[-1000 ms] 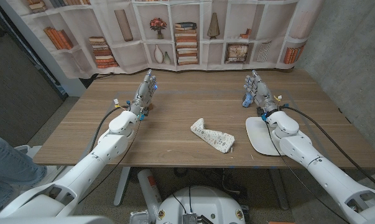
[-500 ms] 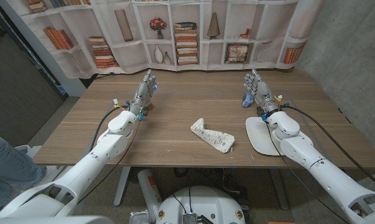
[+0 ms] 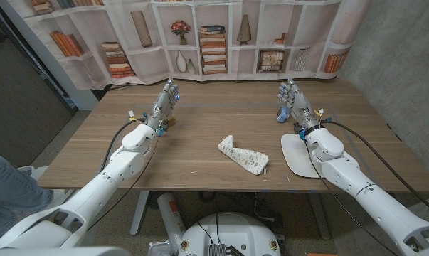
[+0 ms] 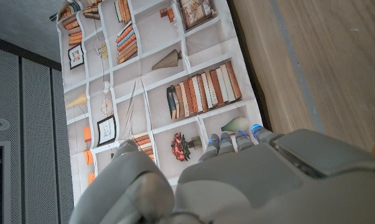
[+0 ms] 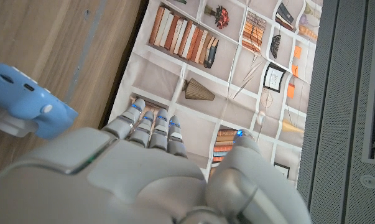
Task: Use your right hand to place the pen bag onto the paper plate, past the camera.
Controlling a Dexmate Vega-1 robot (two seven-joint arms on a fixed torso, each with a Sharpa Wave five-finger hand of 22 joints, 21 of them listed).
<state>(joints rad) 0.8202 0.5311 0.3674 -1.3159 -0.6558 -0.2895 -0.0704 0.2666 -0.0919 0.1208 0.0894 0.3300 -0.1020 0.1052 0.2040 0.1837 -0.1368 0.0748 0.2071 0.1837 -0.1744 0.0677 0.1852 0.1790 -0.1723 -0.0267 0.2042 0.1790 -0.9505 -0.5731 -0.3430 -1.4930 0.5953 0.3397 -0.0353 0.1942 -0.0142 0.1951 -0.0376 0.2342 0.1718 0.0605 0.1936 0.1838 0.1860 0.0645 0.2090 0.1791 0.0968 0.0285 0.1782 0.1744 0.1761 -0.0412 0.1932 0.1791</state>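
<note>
- Our right hand has edged slightly farther along the bench; nothing else moved.
- We count one pen bag, soft, white and patterned, lying mid-bench, apart from one white paper plate.
- One blue camera beside our right hand.
- Right hand and left hand hold nothing, fingers extended.
- Wooden bench; bookshelf-printed curtain behind.

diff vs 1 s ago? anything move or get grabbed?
Barely. The right hand shifted slightly toward the table's middle, fingers apart, holding nothing. The left hand stayed in place, also holding nothing. The pen bag, paper plate and blue toy camera lie where they were.
</note>
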